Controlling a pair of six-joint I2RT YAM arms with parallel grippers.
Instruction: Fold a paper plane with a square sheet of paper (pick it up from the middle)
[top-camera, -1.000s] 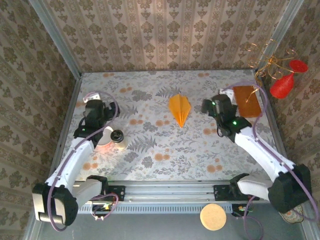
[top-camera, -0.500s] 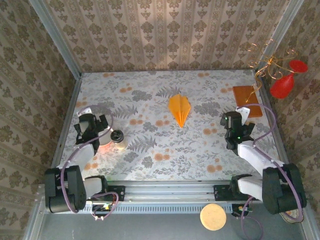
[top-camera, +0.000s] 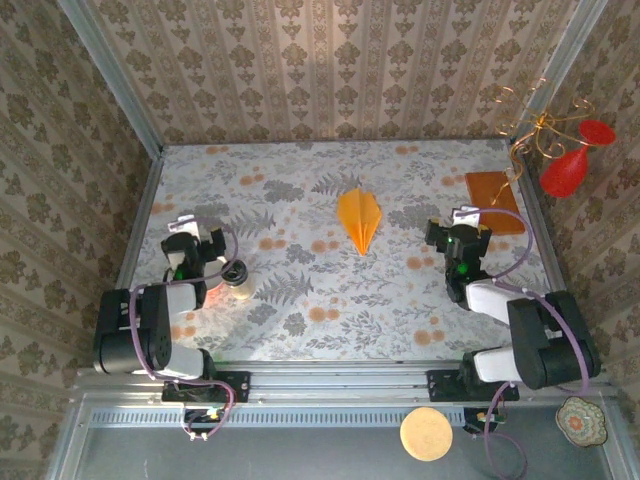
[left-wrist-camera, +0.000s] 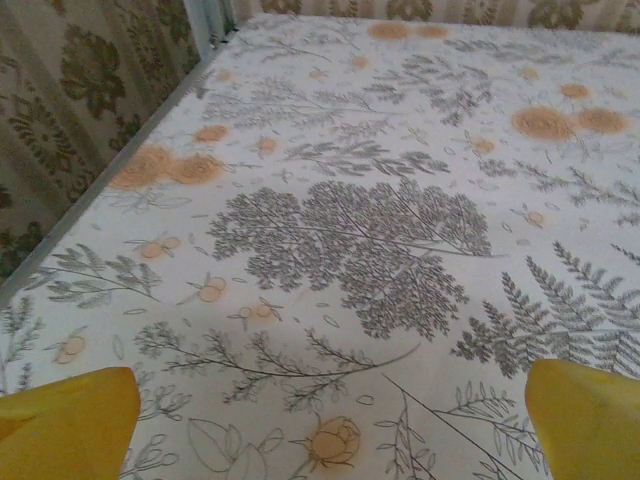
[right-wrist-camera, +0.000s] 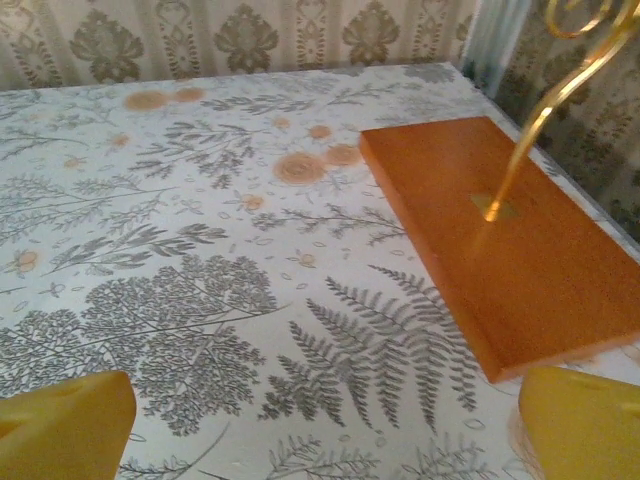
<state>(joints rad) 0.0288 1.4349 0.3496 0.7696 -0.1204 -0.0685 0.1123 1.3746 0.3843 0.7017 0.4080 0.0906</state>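
Both arms were folded tight over their bases at the near rail, wrists aimed at the far wall. I noted the left gripper (top-camera: 193, 238) low over the table (top-camera: 300, 300), jaws spread wide and holding nothing, with a jar (top-camera: 236, 277) just beside it. The right gripper (top-camera: 458, 230) was likewise wide open and empty, near the board (top-camera: 495, 200). The plane (top-camera: 359, 220) lay flat mid-table between the grippers, well apart from both, slim tip toward the bases.

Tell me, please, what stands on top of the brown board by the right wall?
A thin gold wire stem stands on the board, fixed near its middle. The rest of the top that shows looks bare. The stem's upper end runs out of the right wrist view.
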